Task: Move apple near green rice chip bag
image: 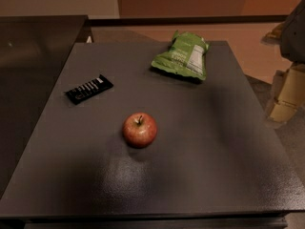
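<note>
The apple (139, 130), small, red and round with a short stem, stands upright near the middle of the dark grey table (224, 147). The green rice chip bag (183, 56), crinkled light green with a white label panel, lies flat at the far middle of the table, well beyond the apple and slightly to its right. My arm and gripper (287, 95) show as pale blocky shapes at the right edge of the view, off the table's right side and far from both the apple and the bag. Nothing is held in it.
A flat black bar with white stripes (89, 89) lies on the table's left part, left of and beyond the apple. A dark counter (33, 46) adjoins the table on the left. Floor lies beyond the table's far and right edges.
</note>
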{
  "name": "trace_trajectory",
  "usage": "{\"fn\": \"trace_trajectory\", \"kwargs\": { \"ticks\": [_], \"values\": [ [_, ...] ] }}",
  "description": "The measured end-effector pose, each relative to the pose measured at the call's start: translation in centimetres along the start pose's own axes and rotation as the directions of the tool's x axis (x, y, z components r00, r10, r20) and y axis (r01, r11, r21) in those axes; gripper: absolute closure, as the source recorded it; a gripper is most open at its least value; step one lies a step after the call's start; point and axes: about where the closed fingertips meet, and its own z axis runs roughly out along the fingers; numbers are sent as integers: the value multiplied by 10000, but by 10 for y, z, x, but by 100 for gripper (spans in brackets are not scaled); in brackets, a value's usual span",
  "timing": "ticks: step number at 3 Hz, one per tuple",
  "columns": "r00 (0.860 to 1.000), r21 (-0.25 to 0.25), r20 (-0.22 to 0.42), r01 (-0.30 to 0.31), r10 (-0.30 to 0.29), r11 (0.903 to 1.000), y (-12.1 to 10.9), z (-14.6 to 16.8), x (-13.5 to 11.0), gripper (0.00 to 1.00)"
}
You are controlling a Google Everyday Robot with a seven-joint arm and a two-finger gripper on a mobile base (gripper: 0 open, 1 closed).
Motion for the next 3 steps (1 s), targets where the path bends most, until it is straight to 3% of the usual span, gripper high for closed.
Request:
{"fn": "trace_trajectory", "kwargs": {
  "ticks": [1, 2, 3],
  "values": [
    [10000, 2, 1, 0, 0, 10000, 0, 0, 0, 0],
    [9980, -146, 568, 268, -259, 9995, 2, 3, -13, 0],
    [9850, -533, 1551, 848, -756, 9950, 13, 21, -41, 0]
  ]
}}
